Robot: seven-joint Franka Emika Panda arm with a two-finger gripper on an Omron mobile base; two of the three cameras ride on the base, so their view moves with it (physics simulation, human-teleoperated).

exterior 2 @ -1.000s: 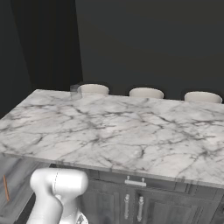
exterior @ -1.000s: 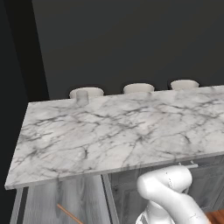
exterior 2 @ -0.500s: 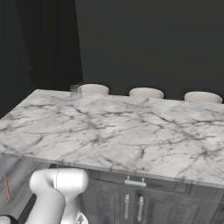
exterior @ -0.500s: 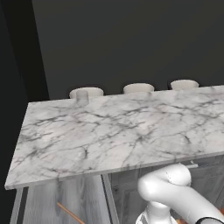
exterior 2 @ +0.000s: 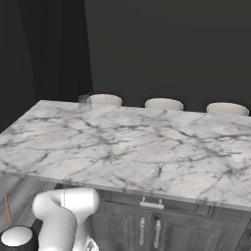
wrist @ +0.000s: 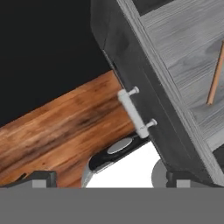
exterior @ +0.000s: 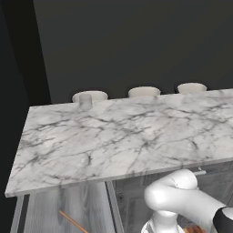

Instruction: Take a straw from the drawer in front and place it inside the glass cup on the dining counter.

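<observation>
The drawer (wrist: 188,43) stands pulled out, its pale grey inside showing beyond the dark front and the short silver handle (wrist: 135,111). The thin orange-brown straw (wrist: 215,74) lies on the drawer floor; it also appears as straw (exterior: 73,222) and straw (exterior 2: 8,210) below the counter's edge. My gripper (wrist: 111,179) hangs outside the drawer front, near the handle, open and holding nothing. The clear glass cup (exterior: 85,101), cup (exterior 2: 85,103), stands upright at the far left corner of the marble dining counter (exterior: 127,141).
Three pale round stool seats (exterior: 144,91) line the counter's far side. Under the counter are another drawer handle (exterior 2: 151,203) and cabinet doors with vertical handles (exterior 2: 158,233). Brown wood floor (wrist: 65,131) lies below the drawer. My white arm (exterior: 182,200) rises in front of the cabinets.
The arm's elbow has shifted slightly. The drawer, the straw and the cup stay where they were, and the jaws stay wide apart.
</observation>
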